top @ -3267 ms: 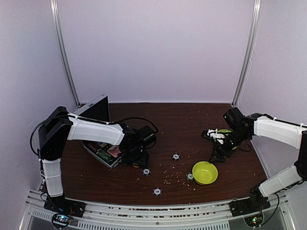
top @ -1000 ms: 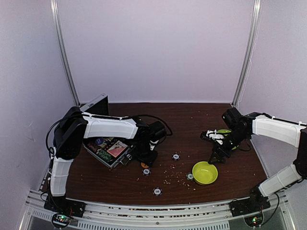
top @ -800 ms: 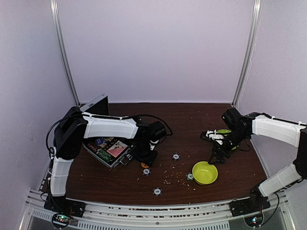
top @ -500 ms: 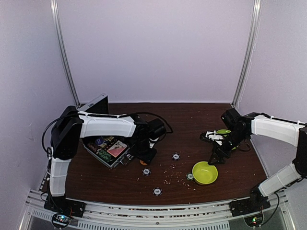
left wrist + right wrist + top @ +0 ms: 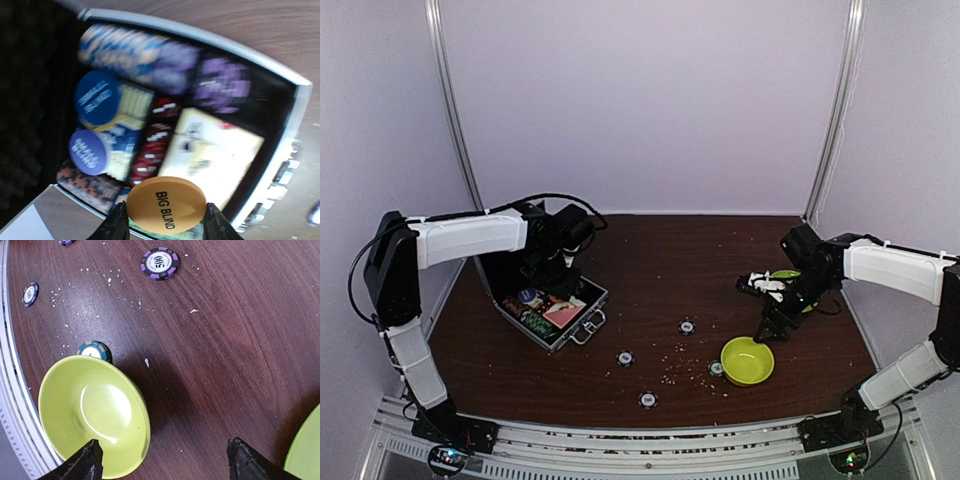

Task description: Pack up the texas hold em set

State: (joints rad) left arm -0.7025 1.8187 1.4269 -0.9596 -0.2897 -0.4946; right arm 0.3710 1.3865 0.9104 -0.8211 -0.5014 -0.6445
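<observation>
The silver case lies open at the left, lid up, black-lined. The left wrist view looks down into it: striped chip rows, a blue button, a purple button and a card deck. My left gripper is shut on an orange "BIG BLIND" button and hangs above the case's far end. Four loose chips lie on the table. My right gripper stands open over bare wood beside the lime-green bowl.
A teal chip rests against the bowl's left rim. A purple chip lies farther off. The lime-green plate sits behind the right gripper. White crumbs dot the wood. Metal rails run along the table's front edge.
My left gripper closed on the orange button beside the case, lifted it and swung back left over the open case. The right arm has stayed still.
</observation>
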